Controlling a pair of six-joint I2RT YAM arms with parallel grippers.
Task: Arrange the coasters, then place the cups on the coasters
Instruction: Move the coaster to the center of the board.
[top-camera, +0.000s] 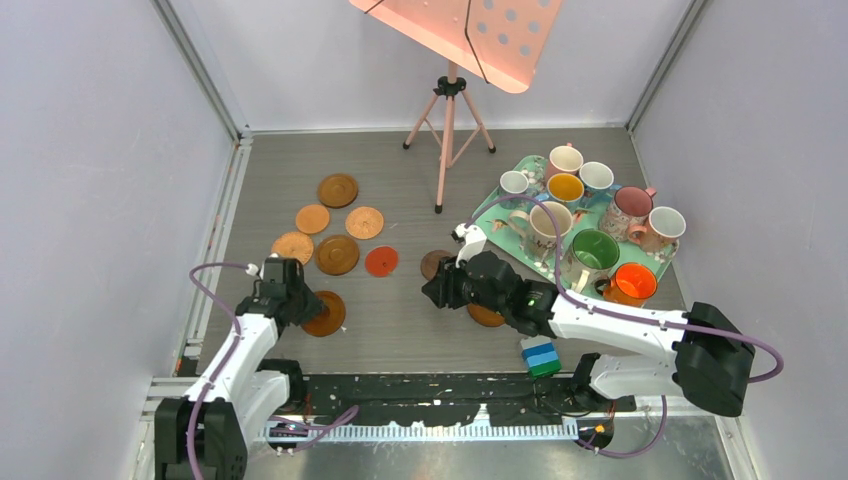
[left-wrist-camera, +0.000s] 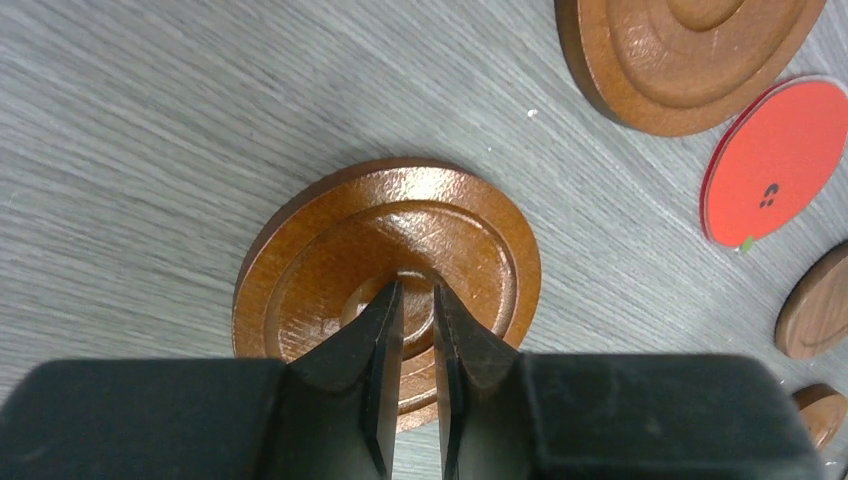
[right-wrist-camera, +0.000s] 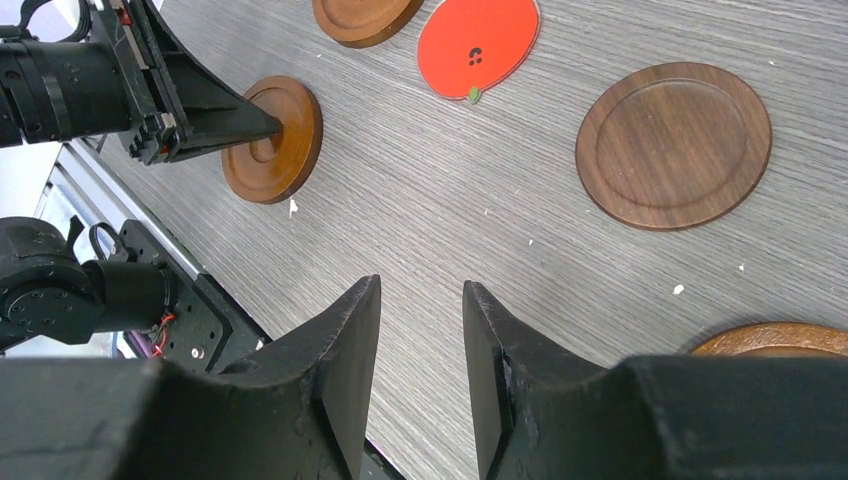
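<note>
Poised with the left gripper (left-wrist-camera: 418, 290) on the central dip of a grooved brown coaster (left-wrist-camera: 400, 230), lower left in the overhead view; narrowed to a thin slit, pinching nothing visible. Round, so no long axis to match. Far nearer to it than the right gripper (right-wrist-camera: 420, 290), spread and empty over bare table. Close up-right: red coaster (left-wrist-camera: 775, 160), likely crowding any slide that way. Cups (top-camera: 595, 250) waiting on the tray (top-camera: 500, 197), upper right.
</note>
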